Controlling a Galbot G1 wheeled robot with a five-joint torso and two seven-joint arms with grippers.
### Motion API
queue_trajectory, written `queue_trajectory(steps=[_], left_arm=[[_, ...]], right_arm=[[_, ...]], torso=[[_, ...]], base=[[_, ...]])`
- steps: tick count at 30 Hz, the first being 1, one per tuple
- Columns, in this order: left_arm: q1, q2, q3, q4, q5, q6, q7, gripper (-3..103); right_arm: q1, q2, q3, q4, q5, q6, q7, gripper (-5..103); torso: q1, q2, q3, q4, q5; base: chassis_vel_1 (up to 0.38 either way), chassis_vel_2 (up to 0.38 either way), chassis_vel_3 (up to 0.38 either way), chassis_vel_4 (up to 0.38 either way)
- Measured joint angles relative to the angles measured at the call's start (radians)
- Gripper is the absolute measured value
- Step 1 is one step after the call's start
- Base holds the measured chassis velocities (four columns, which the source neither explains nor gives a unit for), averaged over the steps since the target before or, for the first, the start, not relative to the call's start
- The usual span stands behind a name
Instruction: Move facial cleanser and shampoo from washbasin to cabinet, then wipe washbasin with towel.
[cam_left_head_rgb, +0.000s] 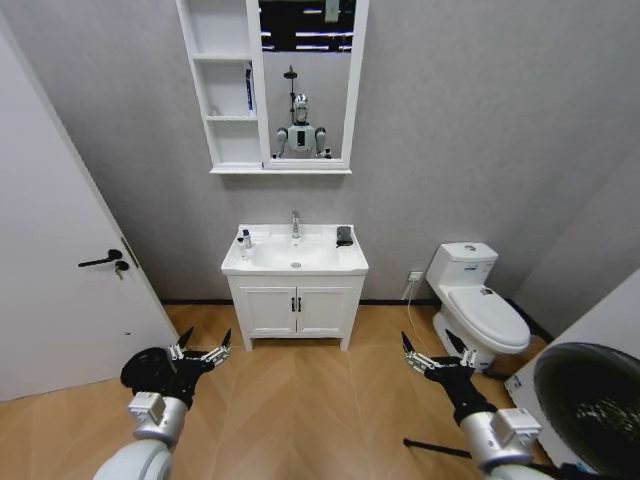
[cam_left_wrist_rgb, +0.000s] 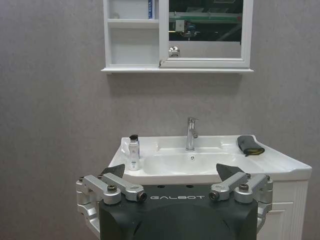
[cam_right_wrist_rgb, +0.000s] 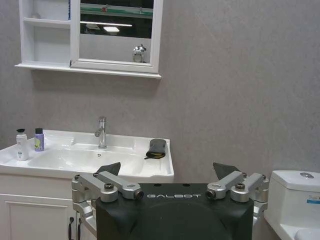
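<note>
The robot stands back from the washbasin (cam_left_head_rgb: 295, 262), with open wood floor between it and the vanity. Both arms hang low at the near edge of the head view. The left claw (cam_left_head_rgb: 205, 352) has its fingers spread wide and holds nothing. The right claw (cam_left_head_rgb: 432, 355) is likewise spread and empty. Both are well apart from every task item.

Two small bottles stand upright on the left rim of the counter, just beside each other: a white bottle with a dark cap (cam_right_wrist_rgb: 21, 145) and, beside it toward the wall, a smaller lilac bottle (cam_right_wrist_rgb: 39, 140). Which is the cleanser and which the shampoo cannot be told. In my judgement both are light, rigid plastic with smooth sides, likely slippery and easy to tip. The body below the cap offers the surest hold, taken from the side.

The towel (cam_left_wrist_rgb: 250, 144) lies folded on the right rim of the counter, near the back edge and right of the faucet (cam_left_head_rgb: 295, 224). It looks soft and limp, so a pinch from above on the thickest fold would suit it.

The cabinet (cam_left_head_rgb: 230, 85) hangs on the wall above the washbasin, its open shelves left of the mirror. One dark blue item stands on a middle shelf.
</note>
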Motion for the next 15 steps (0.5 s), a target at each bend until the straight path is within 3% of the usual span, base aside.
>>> queue_trajectory(steps=[15], left_arm=[[0.002, -0.01, 0.0, 0.0, 0.004, 0.0, 0.001, 100]], right_arm=[[-0.009, 0.004, 0.002, -0.004, 0.0, 0.014, -0.001, 100]], torso=[[0.0, 0.0, 0.0, -0.0002, -0.0004]], base=[[-0.302, 0.31, 0.316, -0.309]])
